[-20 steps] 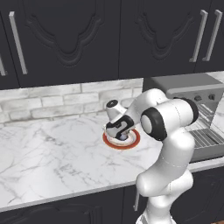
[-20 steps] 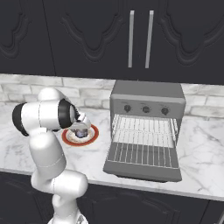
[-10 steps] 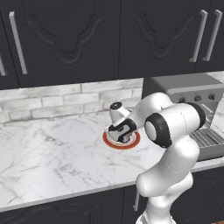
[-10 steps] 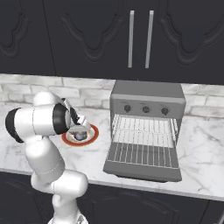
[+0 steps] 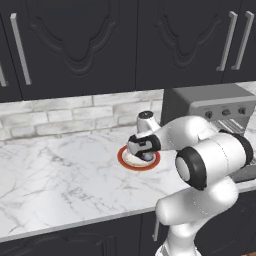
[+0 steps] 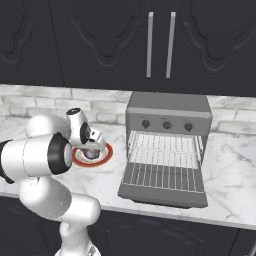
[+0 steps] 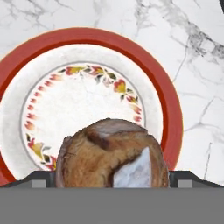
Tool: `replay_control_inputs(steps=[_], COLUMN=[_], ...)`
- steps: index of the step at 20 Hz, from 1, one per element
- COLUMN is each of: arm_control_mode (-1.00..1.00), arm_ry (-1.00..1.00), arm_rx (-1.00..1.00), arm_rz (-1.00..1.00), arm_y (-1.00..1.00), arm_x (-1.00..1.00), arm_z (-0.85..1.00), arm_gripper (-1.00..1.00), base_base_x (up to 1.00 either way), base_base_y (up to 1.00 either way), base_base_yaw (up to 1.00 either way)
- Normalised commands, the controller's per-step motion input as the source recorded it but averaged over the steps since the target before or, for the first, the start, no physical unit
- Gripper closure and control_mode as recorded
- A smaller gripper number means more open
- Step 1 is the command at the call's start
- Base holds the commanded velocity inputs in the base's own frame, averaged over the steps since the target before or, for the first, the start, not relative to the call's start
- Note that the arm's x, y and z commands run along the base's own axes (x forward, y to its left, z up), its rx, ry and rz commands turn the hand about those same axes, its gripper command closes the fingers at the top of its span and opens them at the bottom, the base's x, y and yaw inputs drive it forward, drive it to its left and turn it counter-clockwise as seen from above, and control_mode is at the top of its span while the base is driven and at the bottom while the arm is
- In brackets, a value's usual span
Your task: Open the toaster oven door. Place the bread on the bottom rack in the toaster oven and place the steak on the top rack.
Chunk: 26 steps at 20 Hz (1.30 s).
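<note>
We have lowered our tool (image 7: 112,177), fingers apart, around the bread (image 7: 112,154) on the plate (image 7: 173,113); closing comes next.

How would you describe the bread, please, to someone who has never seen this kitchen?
Start at the grey toaster oven on the marble counter; left of it lies a red-rimmed plate. The bread sits on that plate, a small round brown crusty lump between the open gripper's fingertips.

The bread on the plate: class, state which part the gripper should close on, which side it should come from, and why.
Grip the bread across its rounded flanks, coming straight down from above. It is a domed lump on a flat red-rimmed plate, and the open gripper is already over it with a finger on either side.
</note>
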Motion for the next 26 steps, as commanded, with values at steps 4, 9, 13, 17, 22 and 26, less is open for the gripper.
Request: replay_control_inputs(steps=[4,9,13,17,22,26], arm_control_mode=[-1.00,-1.00,-1.00,-1.00,-1.00,-1.00], arm_ry=[0.00,0.00,-0.09,-0.19,-0.10,0.02], arm_rx=[0.00,0.00,0.00,0.00,-0.01,0.00], arm_rz=[0.00,0.00,-0.01,-0.07,-0.10,-0.12], arm_y=[-0.13,-0.18,-0.18,-0.27,-0.36,-0.40], arm_x=[-0.30,-0.35,-0.46,-0.40,-0.24,-0.21], arm_z=[0.38,0.34,0.17,0.13,0.15,0.28], arm_gripper=[1.00,1.00,1.00,1.00,1.00,1.00], base_base_x=[0.00,0.00,0.00,0.00,0.00,0.00], base_base_y=[0.00,0.00,0.00,0.00,0.00,0.00], base_base_yaw=[0.00,0.00,0.00,0.00,0.00,0.00])
